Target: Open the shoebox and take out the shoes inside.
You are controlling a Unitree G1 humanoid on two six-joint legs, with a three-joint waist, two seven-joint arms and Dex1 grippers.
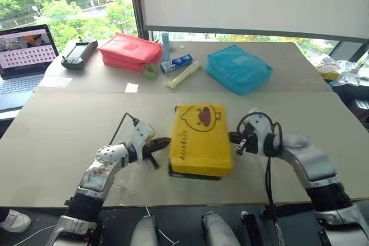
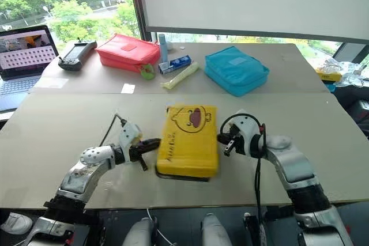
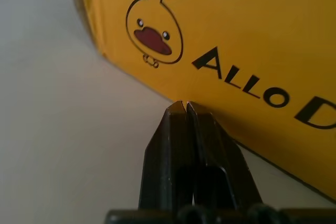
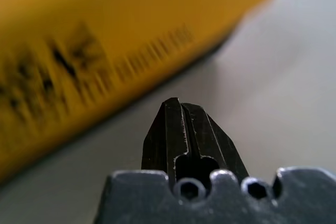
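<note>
Shoebox (image 1: 200, 140) sits lid-on near front edge of table (image 1: 69, 136), midway along it, duck face up. Shoes presumably inside, hidden.

Left gripper (image 1: 163, 142) clenched on nothing, tips just beside box's left long side, low near lid's lower rim. Right gripper (image 1: 234, 137) likewise clenched empty, tips at opposite long side.

Likely reason: closed fingers act as narrow wedges, flanking box so both can catch lid rim and lift evenly.

Lid not yet raised.
</note>
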